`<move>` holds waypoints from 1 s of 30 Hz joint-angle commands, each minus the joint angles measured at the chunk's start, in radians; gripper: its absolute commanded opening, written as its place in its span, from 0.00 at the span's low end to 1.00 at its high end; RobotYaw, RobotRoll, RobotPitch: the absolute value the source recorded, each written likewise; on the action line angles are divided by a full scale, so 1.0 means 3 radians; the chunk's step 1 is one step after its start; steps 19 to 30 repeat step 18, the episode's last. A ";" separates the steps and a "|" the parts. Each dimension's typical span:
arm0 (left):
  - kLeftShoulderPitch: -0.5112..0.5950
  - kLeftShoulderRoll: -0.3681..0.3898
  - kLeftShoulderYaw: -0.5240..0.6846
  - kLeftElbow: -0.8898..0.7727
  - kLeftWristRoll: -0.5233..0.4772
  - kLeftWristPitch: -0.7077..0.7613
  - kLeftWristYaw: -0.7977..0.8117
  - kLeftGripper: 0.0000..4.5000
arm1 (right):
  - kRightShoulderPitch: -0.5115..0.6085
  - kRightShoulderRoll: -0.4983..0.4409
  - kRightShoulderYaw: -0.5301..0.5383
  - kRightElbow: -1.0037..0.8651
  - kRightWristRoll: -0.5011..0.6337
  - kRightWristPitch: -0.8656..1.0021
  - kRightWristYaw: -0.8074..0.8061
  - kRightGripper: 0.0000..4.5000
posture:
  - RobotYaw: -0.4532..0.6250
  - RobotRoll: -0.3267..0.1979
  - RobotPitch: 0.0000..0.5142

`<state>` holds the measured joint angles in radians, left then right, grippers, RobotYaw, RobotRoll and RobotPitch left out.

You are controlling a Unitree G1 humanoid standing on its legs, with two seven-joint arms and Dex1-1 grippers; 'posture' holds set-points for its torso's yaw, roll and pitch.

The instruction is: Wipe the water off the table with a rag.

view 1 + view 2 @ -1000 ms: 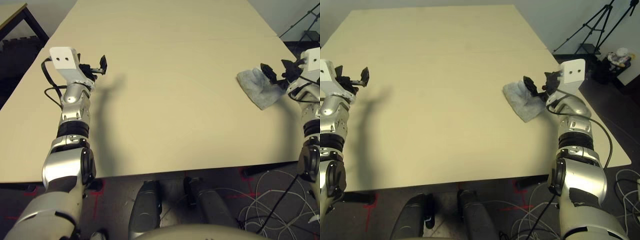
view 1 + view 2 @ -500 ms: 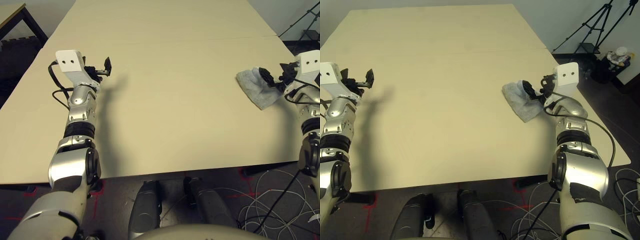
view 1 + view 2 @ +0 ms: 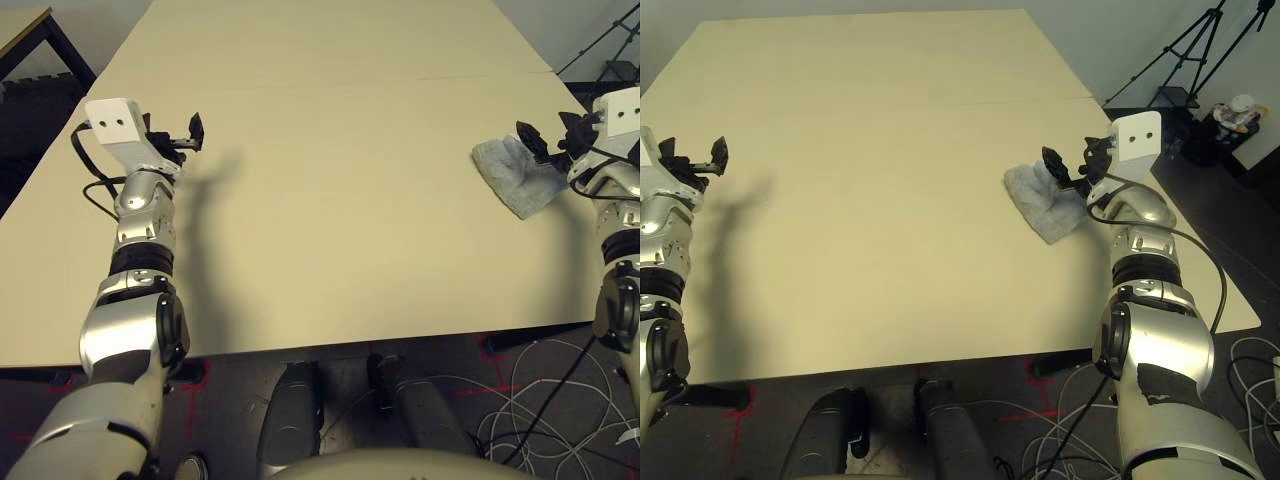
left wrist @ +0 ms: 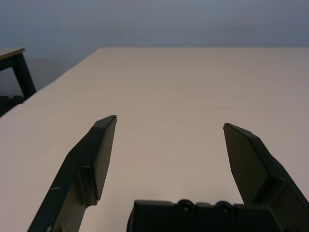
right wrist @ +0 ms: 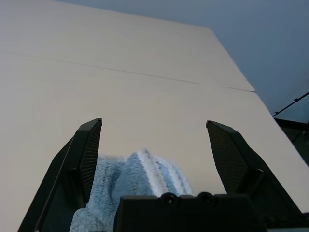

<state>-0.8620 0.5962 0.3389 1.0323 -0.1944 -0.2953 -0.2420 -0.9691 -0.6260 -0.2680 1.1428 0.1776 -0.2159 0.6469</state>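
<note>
On the table (image 3: 340,220), the rag (image 3: 1042,208) lies near the right edge, nearer the near right corner than the far right one. It is rumpled, with a raised fold, and its surface is fuzzy and grey-blue.

My right gripper (image 5: 154,121) stands over the rag's right-hand side, close to the table's right edge. Its two black fingers are spread wide, with the raised fold of the rag between them in the wrist view and nothing pinched. Whether a finger touches the cloth, I cannot tell.

My left gripper (image 4: 170,121) is above the table toward its left edge, well apart from the rag. Its fingers are likewise spread, and they hold nothing. A shadow (image 3: 207,250) falls on the table beside my left arm, running toward the near edge. A thin seam crosses the table toward its far part.
</note>
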 commanded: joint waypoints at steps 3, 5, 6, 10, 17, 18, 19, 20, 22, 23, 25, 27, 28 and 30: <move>0.0009 0.0083 0.0019 -0.0074 -0.0013 0.0075 0.0004 1.00 | -0.0136 0.0082 0.0024 0.0072 -0.0024 0.0033 -0.0003 0.99 | 0.52 0.62 0.47; -0.0001 0.0115 0.0009 -0.0134 -0.0007 0.0108 0.0005 1.00 | -0.0162 0.0077 -0.0005 0.0138 -0.0015 0.0048 -0.0066 0.99 | 0.53 0.62 0.48; -0.0027 0.0108 -0.0009 -0.0146 0.0010 0.0121 0.0022 1.00 | -0.0185 0.0061 -0.0018 0.0178 -0.0014 0.0058 -0.0093 0.99 | 0.53 0.62 0.47; -0.0095 0.0106 -0.0058 -0.0175 0.0056 0.0167 0.0031 1.00 | -0.0185 -0.0048 -0.0125 0.0291 0.0034 0.0031 -0.0317 0.99 | 0.52 0.62 0.48; -0.0207 -0.0004 -0.0099 -0.0106 0.0064 0.0210 0.0018 1.00 | -0.0117 -0.0252 -0.0204 0.0361 0.0035 0.0021 -0.0409 0.99 | 0.46 0.62 0.43; -0.0222 -0.0021 -0.0110 -0.0096 0.0066 0.0208 0.0015 1.00 | -0.0103 -0.0277 -0.0215 0.0360 0.0038 0.0018 -0.0412 0.99 | 0.45 0.62 0.42; -0.0222 -0.0021 -0.0110 -0.0096 0.0066 0.0208 0.0015 1.00 | -0.0103 -0.0277 -0.0215 0.0360 0.0038 0.0018 -0.0412 0.99 | 0.45 0.62 0.42; -0.0222 -0.0021 -0.0110 -0.0096 0.0066 0.0208 0.0015 1.00 | -0.0103 -0.0277 -0.0215 0.0360 0.0038 0.0018 -0.0412 0.99 | 0.45 0.62 0.42; -0.0222 -0.0021 -0.0110 -0.0096 0.0066 0.0208 0.0015 1.00 | -0.0103 -0.0277 -0.0215 0.0360 0.0038 0.0018 -0.0412 0.99 | 0.45 0.62 0.42; -0.0222 -0.0021 -0.0110 -0.0096 0.0066 0.0208 0.0015 1.00 | -0.0103 -0.0277 -0.0215 0.0360 0.0038 0.0018 -0.0412 0.99 | 0.45 0.62 0.42; -0.0222 -0.0021 -0.0110 -0.0096 0.0066 0.0208 0.0015 1.00 | -0.0103 -0.0277 -0.0215 0.0360 0.0038 0.0018 -0.0412 0.99 | 0.45 0.62 0.42; -0.0222 -0.0021 -0.0110 -0.0096 0.0066 0.0208 0.0015 1.00 | -0.0103 -0.0277 -0.0215 0.0360 0.0038 0.0018 -0.0412 0.99 | 0.45 0.62 0.42; -0.0222 -0.0021 -0.0110 -0.0096 0.0066 0.0208 0.0015 1.00 | -0.0103 -0.0277 -0.0215 0.0360 0.0038 0.0018 -0.0412 0.99 | 0.45 0.62 0.42; -0.0222 -0.0021 -0.0110 -0.0096 0.0066 0.0208 0.0015 1.00 | -0.0103 -0.0277 -0.0215 0.0360 0.0038 0.0018 -0.0412 0.99 | 0.45 0.62 0.42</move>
